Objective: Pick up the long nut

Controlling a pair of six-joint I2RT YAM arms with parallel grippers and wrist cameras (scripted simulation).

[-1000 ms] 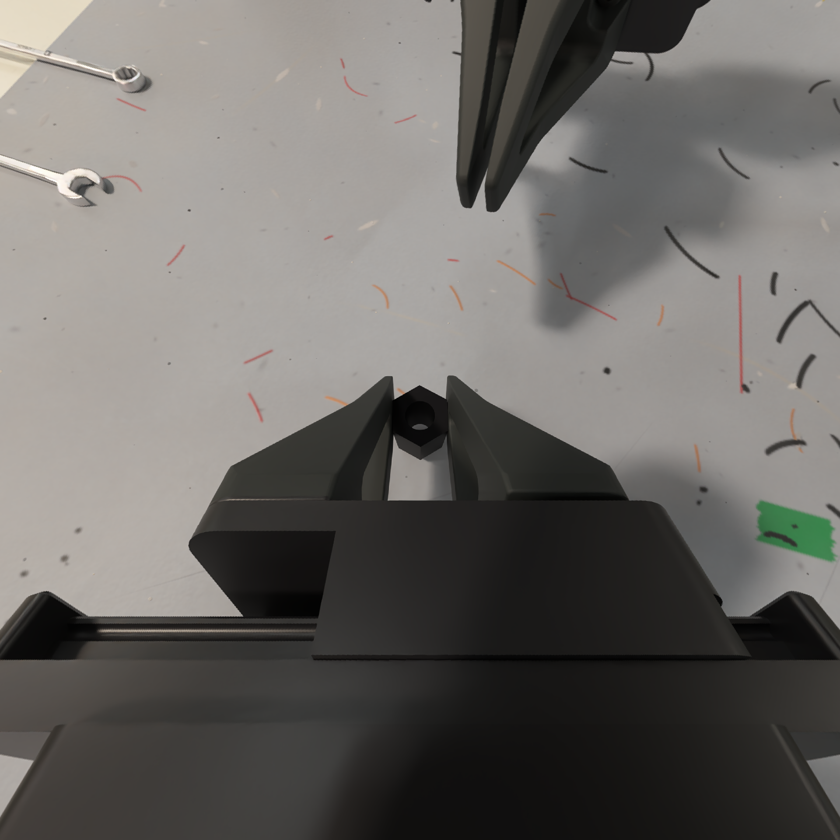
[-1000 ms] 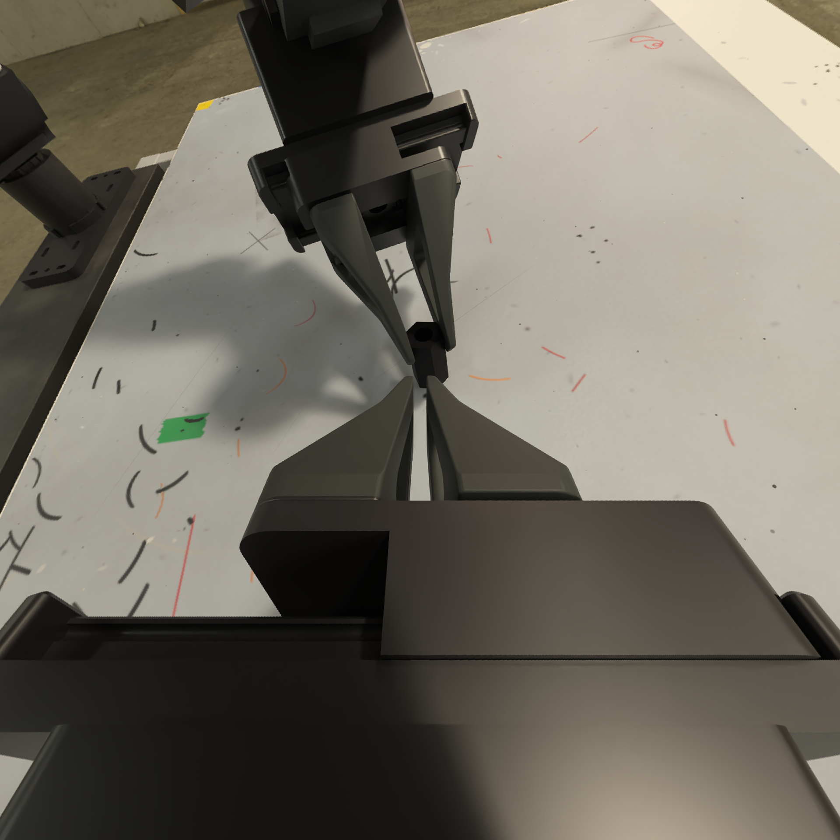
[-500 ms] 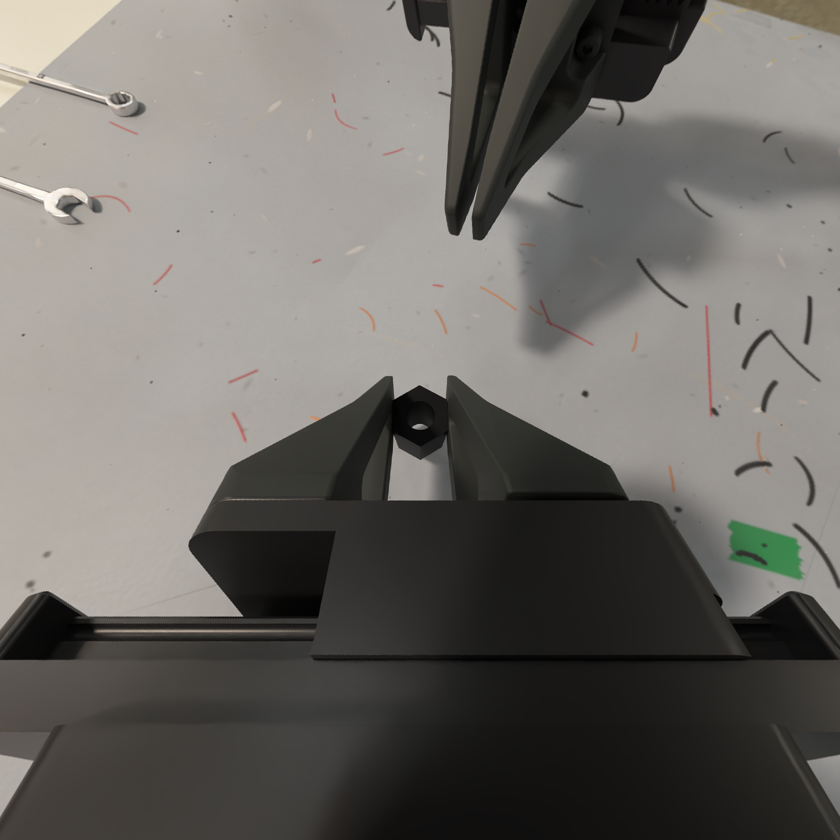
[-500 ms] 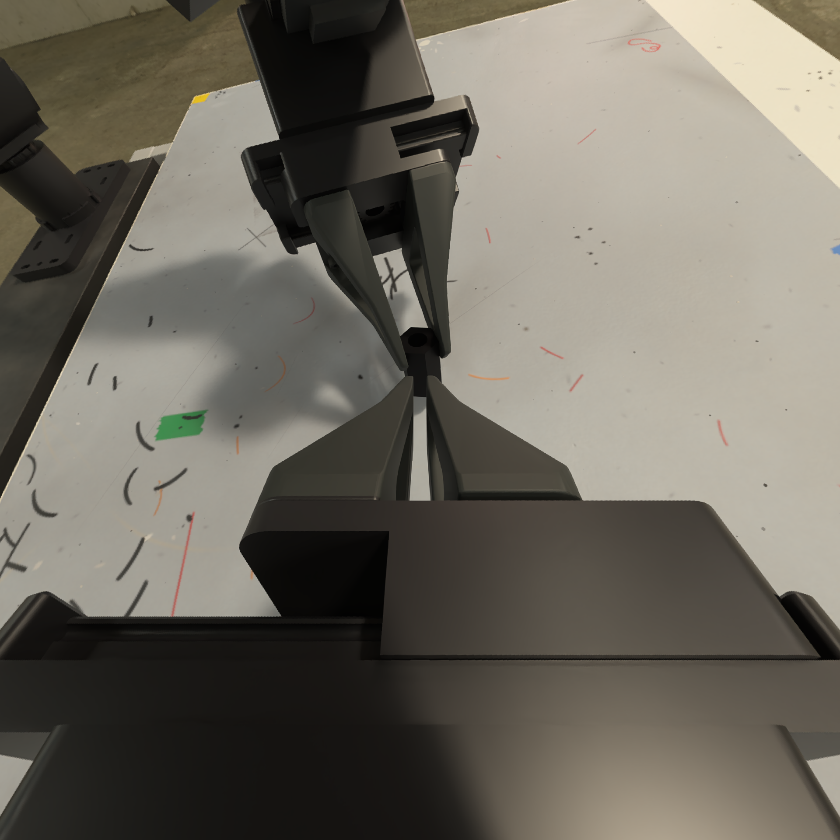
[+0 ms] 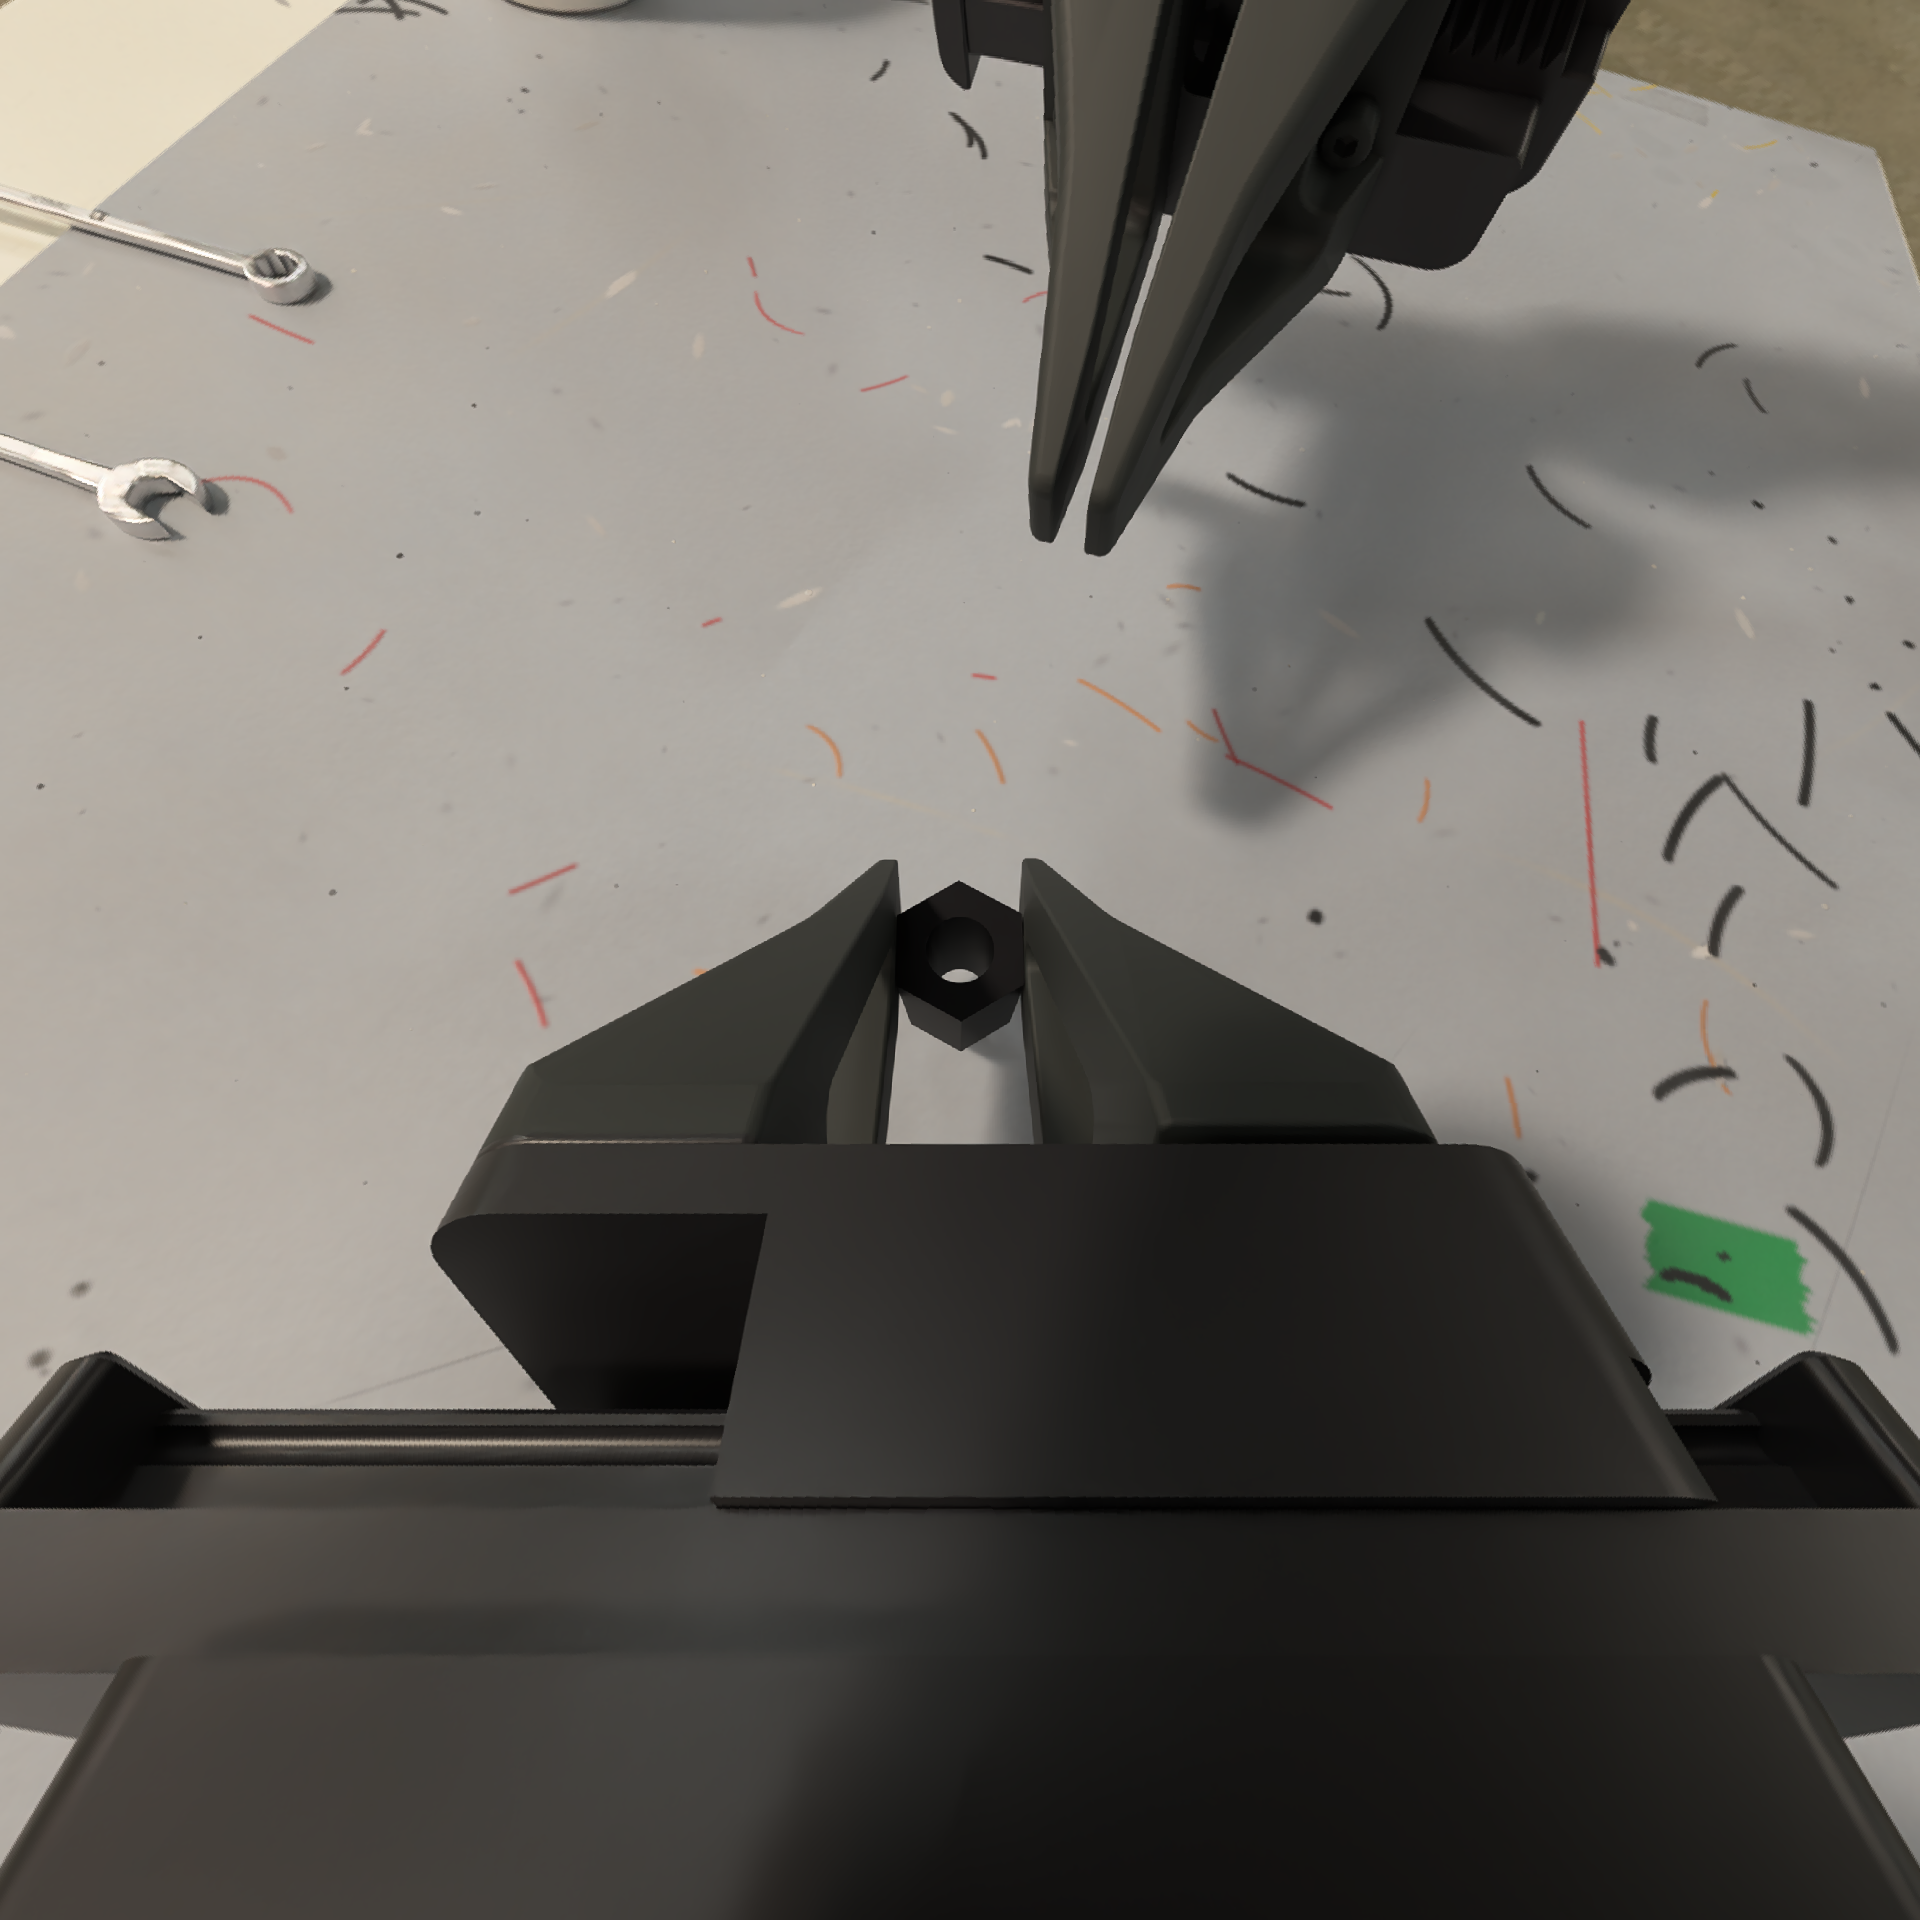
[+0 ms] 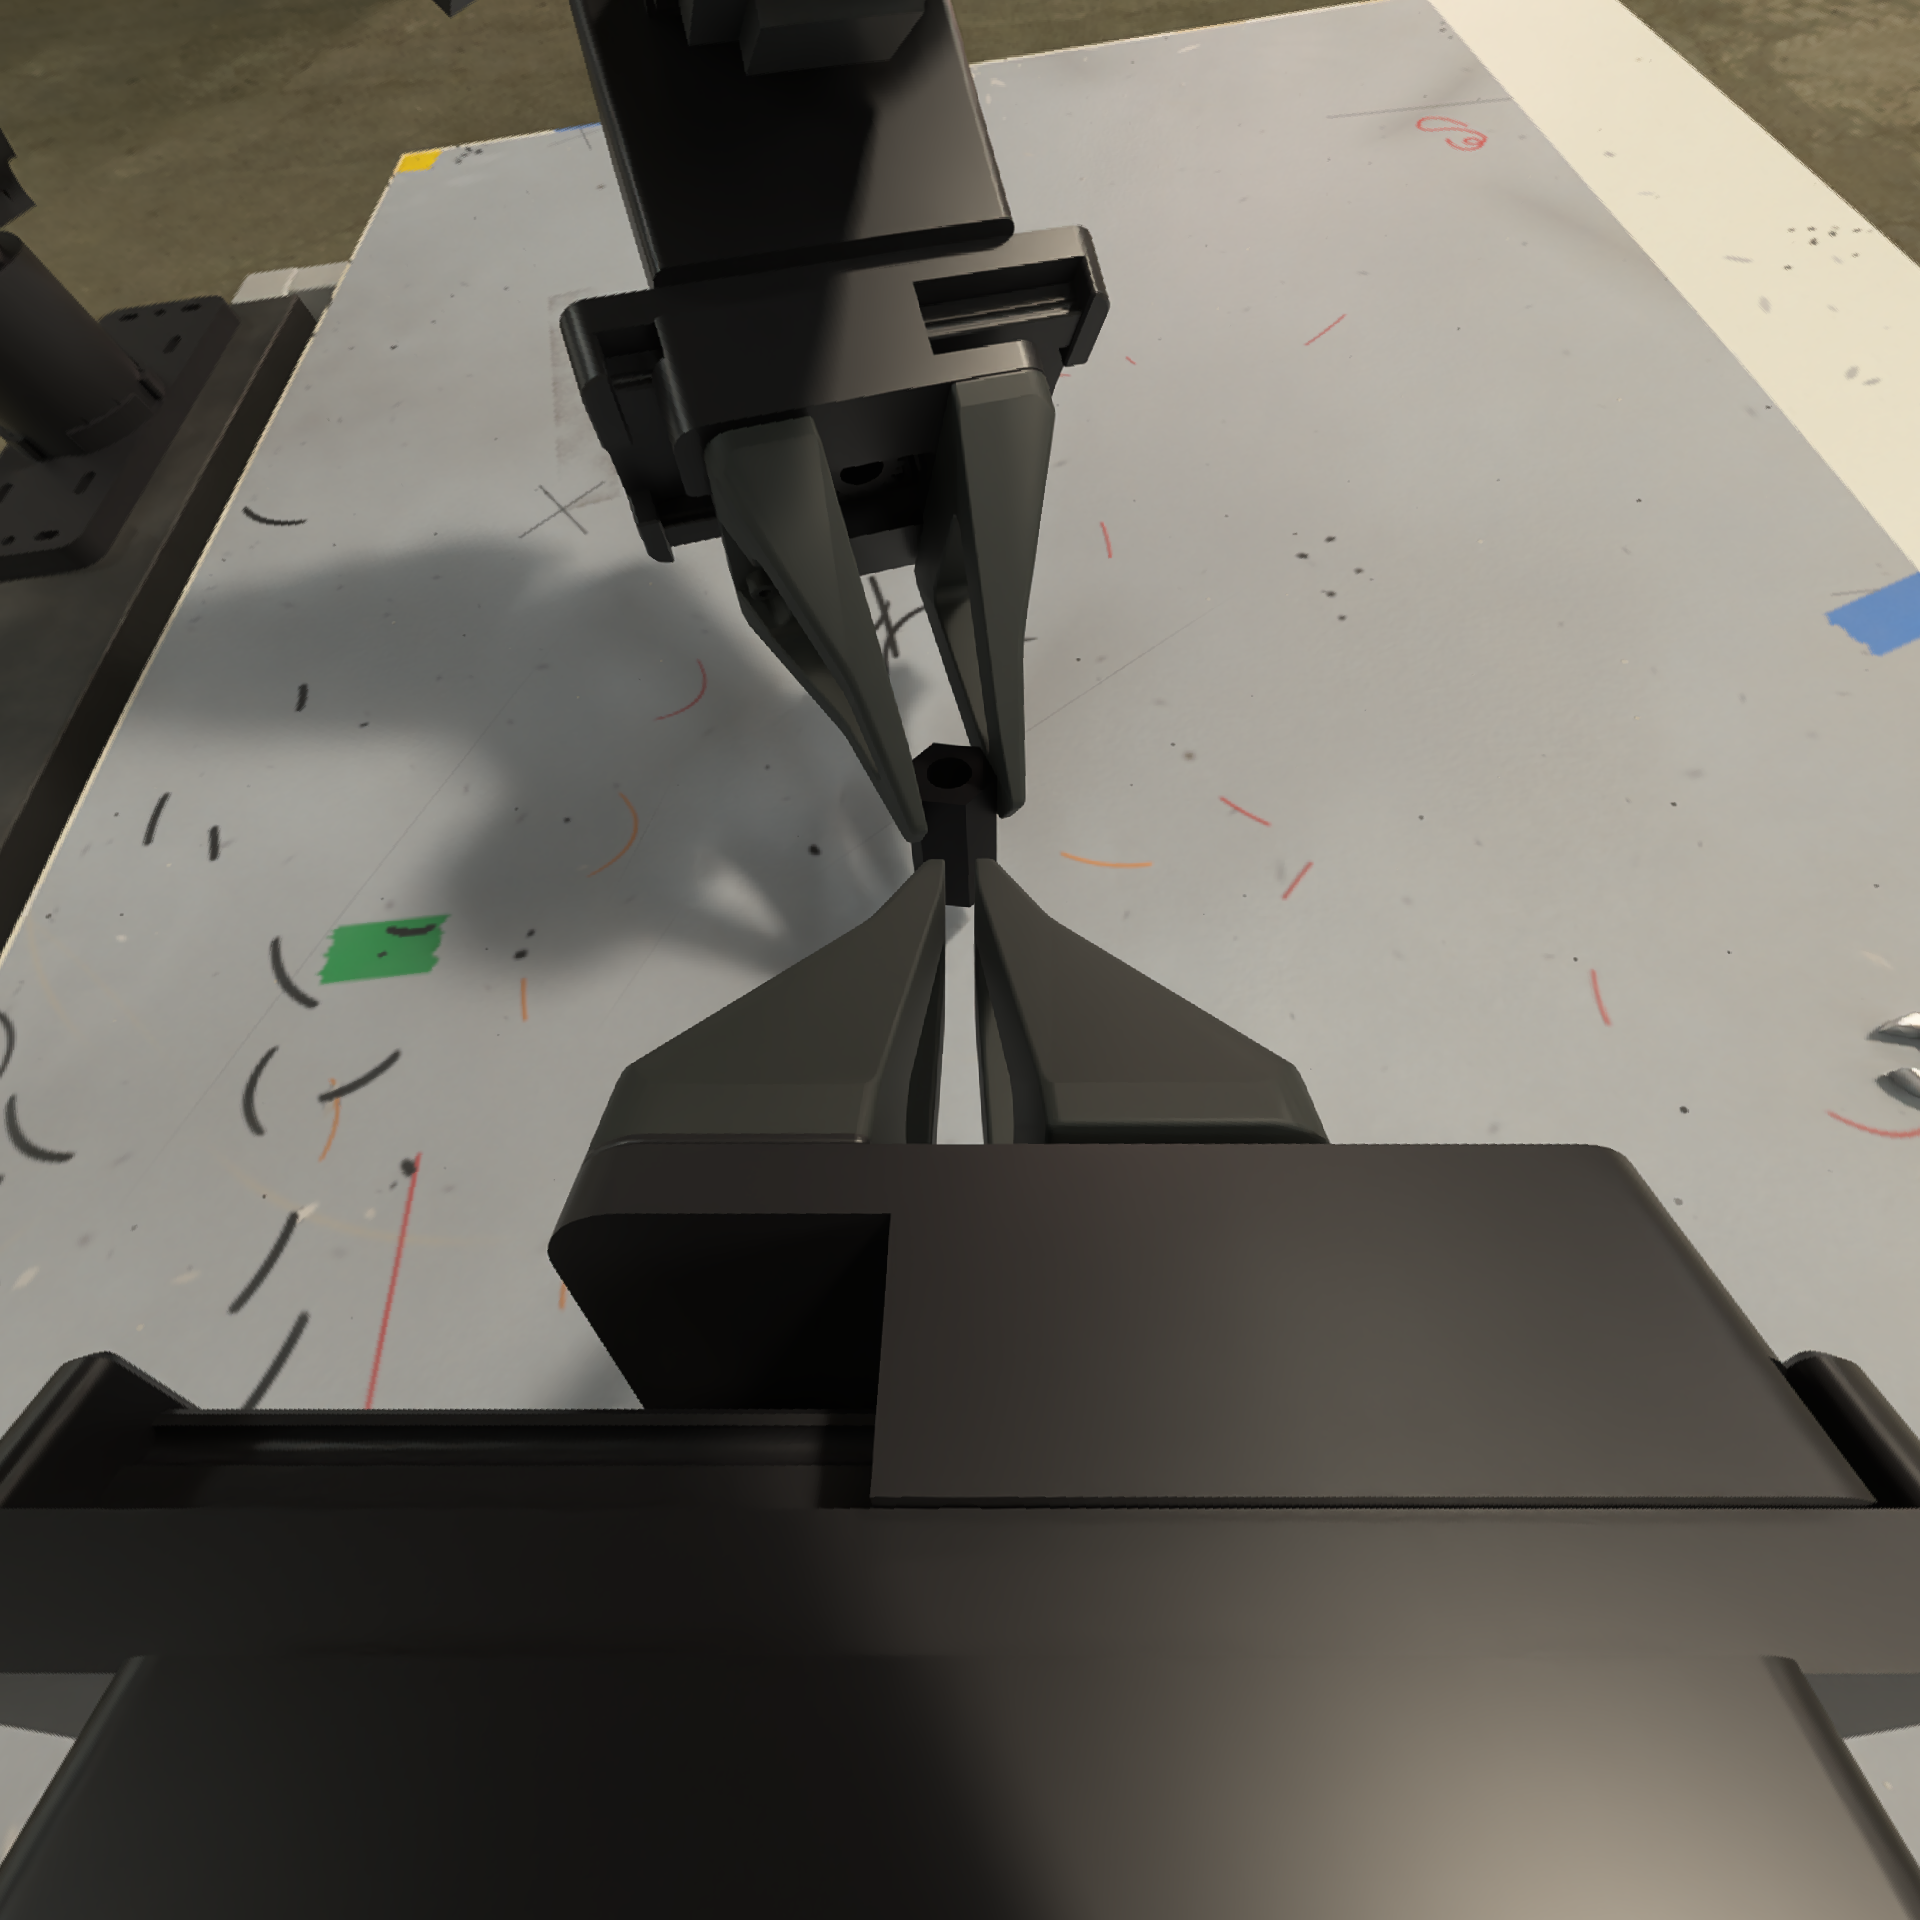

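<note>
A: What lies on the grey table [image 5: 436,727]?

B: Two silver wrenches [image 5: 156,497] at its far left edge, one ring-ended [image 5: 278,273], one open-ended, well apart.

A: Any tape?

B: A green patch [image 5: 1725,1278], a blue strip [image 6: 1875,615] at one edge, a yellow bit [image 6: 419,160] at a corner. Red, orange and black pen strokes scatter across the top.

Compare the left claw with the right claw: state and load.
The left claw is shut on the long nut, fingers parted by its hex body; the right claw is shut and empty, tips nearly touching. The left claw carries the nut clear of the table; the right claw just hovers opposite. Both are black two-finger claws.
</note>
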